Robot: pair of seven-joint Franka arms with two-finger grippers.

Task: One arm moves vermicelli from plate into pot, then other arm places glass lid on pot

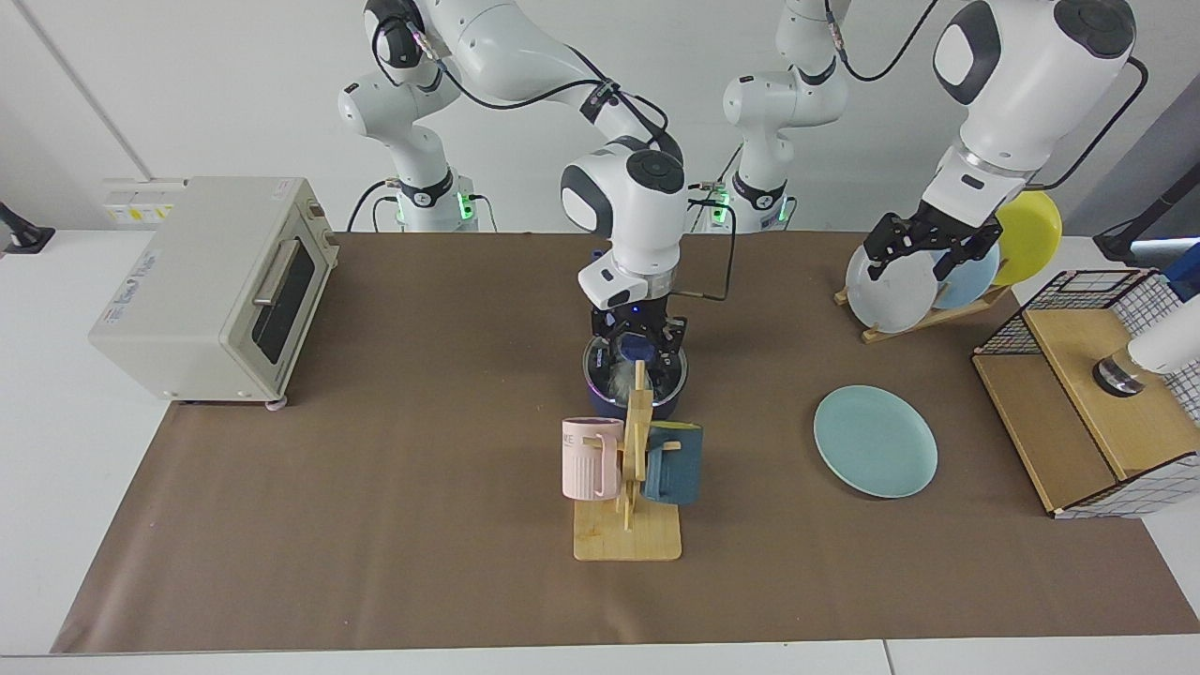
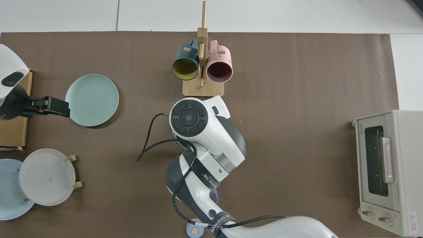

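Matt brown paper (image 1: 375, 525) covers the table; the mug rack (image 1: 630, 525) is wood.

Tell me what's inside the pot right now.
White vermicelli shows in the pot. The right gripper at the glass lid and the mug stand cover the rest.

In the facing view the pot (image 1: 636, 384) stands mid-table, just behind the mug rack (image 1: 628, 487), the glass lid (image 1: 626, 361) on it; the plate (image 1: 875, 441) lies to its right, the toaster oven (image 1: 211, 286) far left, the plate rack (image 1: 923, 305) behind the plate
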